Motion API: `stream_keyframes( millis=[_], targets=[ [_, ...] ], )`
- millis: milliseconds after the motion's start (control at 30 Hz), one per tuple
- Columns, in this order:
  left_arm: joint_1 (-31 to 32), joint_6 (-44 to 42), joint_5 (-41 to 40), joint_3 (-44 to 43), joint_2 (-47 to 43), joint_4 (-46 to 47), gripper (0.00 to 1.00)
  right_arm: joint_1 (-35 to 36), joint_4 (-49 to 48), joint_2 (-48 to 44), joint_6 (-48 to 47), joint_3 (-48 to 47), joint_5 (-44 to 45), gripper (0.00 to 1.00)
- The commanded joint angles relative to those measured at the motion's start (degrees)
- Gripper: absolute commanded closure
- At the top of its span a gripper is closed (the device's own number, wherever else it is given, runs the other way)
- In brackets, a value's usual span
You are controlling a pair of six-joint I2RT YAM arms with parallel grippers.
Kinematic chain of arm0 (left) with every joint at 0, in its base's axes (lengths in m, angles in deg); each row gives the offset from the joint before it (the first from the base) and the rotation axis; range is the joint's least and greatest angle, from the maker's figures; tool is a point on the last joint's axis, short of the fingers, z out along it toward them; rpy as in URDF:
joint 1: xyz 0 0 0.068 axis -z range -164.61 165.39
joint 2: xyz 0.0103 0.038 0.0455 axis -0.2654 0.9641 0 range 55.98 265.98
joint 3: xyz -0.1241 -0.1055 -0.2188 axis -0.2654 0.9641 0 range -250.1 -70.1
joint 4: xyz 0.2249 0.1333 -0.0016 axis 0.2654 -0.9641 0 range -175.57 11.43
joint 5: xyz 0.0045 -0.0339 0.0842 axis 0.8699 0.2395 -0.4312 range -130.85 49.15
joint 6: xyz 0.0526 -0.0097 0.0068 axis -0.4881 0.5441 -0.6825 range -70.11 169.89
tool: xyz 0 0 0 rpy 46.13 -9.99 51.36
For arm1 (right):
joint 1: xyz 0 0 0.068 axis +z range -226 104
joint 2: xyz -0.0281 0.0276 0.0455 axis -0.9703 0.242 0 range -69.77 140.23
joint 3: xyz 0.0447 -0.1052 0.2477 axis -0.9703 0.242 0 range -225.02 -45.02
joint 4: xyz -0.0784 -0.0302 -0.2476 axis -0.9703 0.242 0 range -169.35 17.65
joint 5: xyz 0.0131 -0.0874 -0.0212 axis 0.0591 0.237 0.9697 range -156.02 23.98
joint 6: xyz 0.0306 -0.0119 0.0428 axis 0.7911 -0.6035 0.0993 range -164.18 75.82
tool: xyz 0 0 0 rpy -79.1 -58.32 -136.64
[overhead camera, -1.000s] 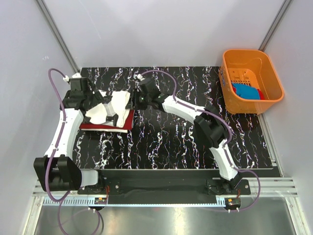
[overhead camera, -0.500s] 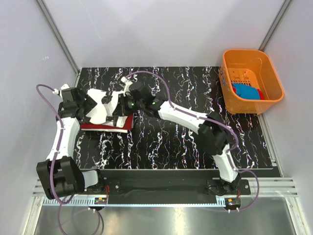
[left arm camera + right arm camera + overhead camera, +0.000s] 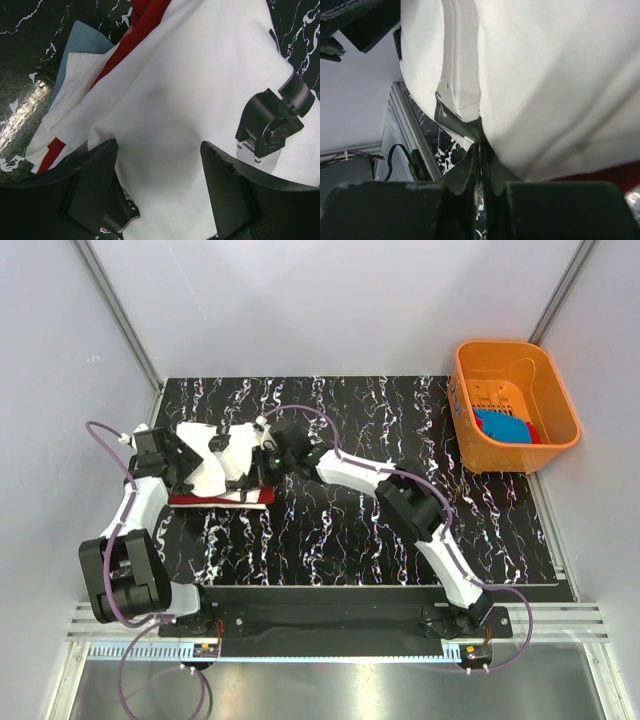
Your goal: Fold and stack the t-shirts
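Observation:
The white t-shirt (image 3: pixel 212 468) lies bunched over the folded red t-shirt (image 3: pixel 215 499) at the mat's left. My left gripper (image 3: pixel 183 468) is at its left side. In the left wrist view it (image 3: pixel 160 167) is open, jaws wide apart over the white cloth (image 3: pixel 190 90), with the red shirt (image 3: pixel 145 20) and a grey-blue layer (image 3: pixel 75 55) beside it. My right gripper (image 3: pixel 262 462) is at the shirt's right edge. In the right wrist view it (image 3: pixel 480 142) is shut on the white cloth's (image 3: pixel 560 75) edge. A bright blue t-shirt (image 3: pixel 503 426) lies in the basket.
The orange plastic basket (image 3: pixel 560 390) stands at the mat's back right corner. The black marbled mat (image 3: pixel 380 530) covers the table. Grey walls and metal rails close in left, right and back. My right arm stretches across the mat's middle.
Both grippers moved toward the near side. The white shirt has hardly moved and still lies over the red shirt.

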Motion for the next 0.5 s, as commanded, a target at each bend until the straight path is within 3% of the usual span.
stream_keyframes(
  millis=[0, 167, 333, 467],
  targets=[
    [-0.4, -0.9, 0.1, -0.8, -0.6, 3.0, 0.27, -3.6, -1.7, -5.8, -0.6, 3.7, 2.0, 0.85],
    [0.6, -2.0, -7.6, -2.1, -8.0, -0.2, 0.26, -5.1, -2.3, -10.7, -1.6, 6.3, 2.1, 0.75],
    [2.4, -2.4, -7.7, -5.6, -11.5, -2.9, 0.25, -6.1, -2.0, -11.4, -1.3, 2.4, 2.1, 0.61],
    [4.4, -2.8, -6.1, -7.4, -11.7, -2.8, 0.25, -6.9, -1.1, -7.1, 0.2, -4.0, 0.5, 0.57]
  ],
)
